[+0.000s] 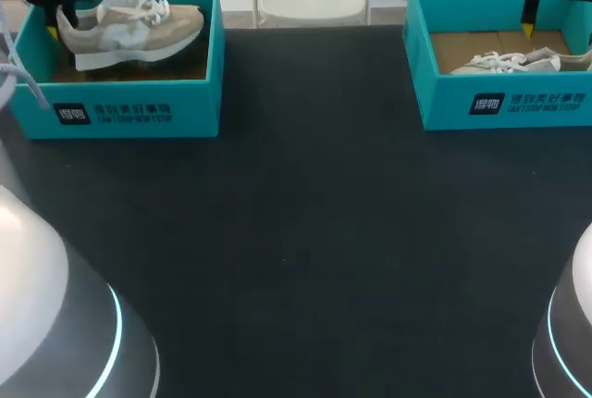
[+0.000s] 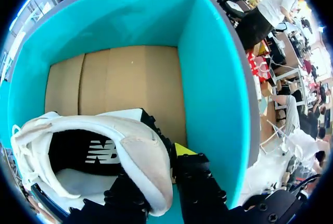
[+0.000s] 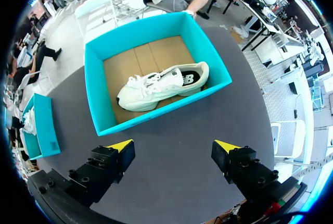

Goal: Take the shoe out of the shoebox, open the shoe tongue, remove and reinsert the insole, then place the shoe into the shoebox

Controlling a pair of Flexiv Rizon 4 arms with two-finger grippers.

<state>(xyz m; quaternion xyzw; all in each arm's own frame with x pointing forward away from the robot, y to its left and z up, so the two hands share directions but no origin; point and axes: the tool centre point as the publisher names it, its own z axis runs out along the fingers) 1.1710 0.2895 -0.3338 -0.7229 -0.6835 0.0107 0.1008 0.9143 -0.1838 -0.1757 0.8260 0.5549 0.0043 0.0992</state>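
One beige-and-white fabric sneaker [image 2: 93,122], likely light and pliable, was clamped by its firmer heel in the left gripper [image 2: 156,166]; the right gripper [image 3: 173,146] gaped empty.

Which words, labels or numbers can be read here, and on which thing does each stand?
Left shoebox, front wall: dark print, too blurred to read.
Right shoebox, front wall: like print, also blurred.
Left shoe, inside: white logo only, no words.
Right shoe: logo too small.

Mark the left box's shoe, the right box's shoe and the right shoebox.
left shoe [image 1: 129,23], head view, side panel.
right shoe [image 3: 161,86], right wrist view, midfoot.
right shoebox [image 3: 138,39], right wrist view, far inner wall.
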